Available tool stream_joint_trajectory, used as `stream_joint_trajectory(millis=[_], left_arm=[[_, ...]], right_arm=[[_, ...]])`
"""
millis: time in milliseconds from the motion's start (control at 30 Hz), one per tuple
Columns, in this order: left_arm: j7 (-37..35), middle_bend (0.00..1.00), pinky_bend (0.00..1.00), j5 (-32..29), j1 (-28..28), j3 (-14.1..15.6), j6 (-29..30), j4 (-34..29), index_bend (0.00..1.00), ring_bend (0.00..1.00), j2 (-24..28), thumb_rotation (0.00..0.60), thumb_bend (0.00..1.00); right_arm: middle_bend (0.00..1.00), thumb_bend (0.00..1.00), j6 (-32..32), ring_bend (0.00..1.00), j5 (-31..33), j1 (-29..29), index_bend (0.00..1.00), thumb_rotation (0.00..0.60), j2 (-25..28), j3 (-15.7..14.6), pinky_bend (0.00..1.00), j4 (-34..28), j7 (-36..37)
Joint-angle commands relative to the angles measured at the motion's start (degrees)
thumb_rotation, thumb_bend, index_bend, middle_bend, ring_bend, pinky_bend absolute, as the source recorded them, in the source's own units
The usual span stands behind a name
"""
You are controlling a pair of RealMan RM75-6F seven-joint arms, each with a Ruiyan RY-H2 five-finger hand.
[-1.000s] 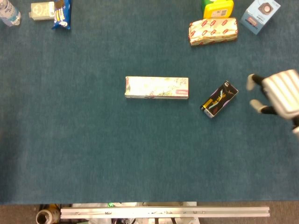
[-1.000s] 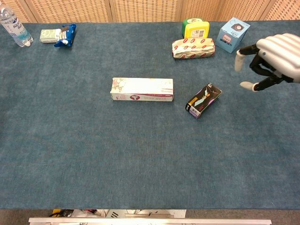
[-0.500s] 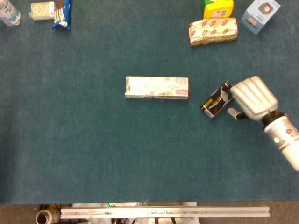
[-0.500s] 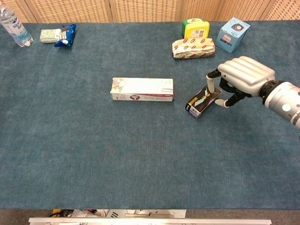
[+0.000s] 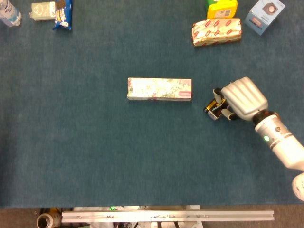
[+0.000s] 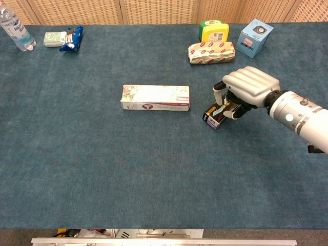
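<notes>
A small black box (image 5: 212, 109) (image 6: 212, 117) with a colourful print lies at an angle on the blue table cover, right of centre. My right hand (image 5: 240, 99) (image 6: 246, 91) is laid over it from the right and hides most of it. One finger is over the box's far long side and the thumb is over its near side, but the hand does not grip the box yet. My left hand shows in neither view.
A long pale floral box (image 5: 159, 89) (image 6: 155, 98) lies just left of the black box. At the back right are a red-patterned packet (image 6: 211, 52), a yellow-green tub (image 6: 213, 31) and a light blue box (image 6: 255, 37). A water bottle (image 6: 15, 31) and snack packets (image 6: 64, 38) sit at the back left.
My right hand has come in from the right edge, moved left and down over the black box, and brought its fingers over both long sides. The box has stayed in place.
</notes>
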Motion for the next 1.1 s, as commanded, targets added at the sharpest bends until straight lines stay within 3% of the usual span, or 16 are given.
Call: stream_joint_trajectory(millis=[33,700,1100], left_arm=[[-0.05,0.17,0.07,-0.01,0.0,-0.01,-0.04,0.08,0.07,0.17,0.02,0.6,0.36],[-0.12,0.17,0.07,-0.43,0.14,-0.26,-0.27,0.43,0.07,0.17,0.02,0.6,0.36],[-0.37,0.17,0.07,-0.64,0.37,-0.26,-0.31,0.73,0.07,0.17,-0.02,0.6,0.36]], right_arm=[[0.97,0.23,-0.49,1.0,0.89,0.81,0.54,0.6,-0.76,0.01,1.0,0.6,-0.45],[0.97,0.36,-0.89,1.0,4.42,3.56,0.58,0.6,-3.32,-1.32,1.0,3.15,-1.17],[0.97,0.36,-0.1,1.0,5.19,4.02,0.62,0.6,-3.53,-2.14,1.0,3.16,-1.08]])
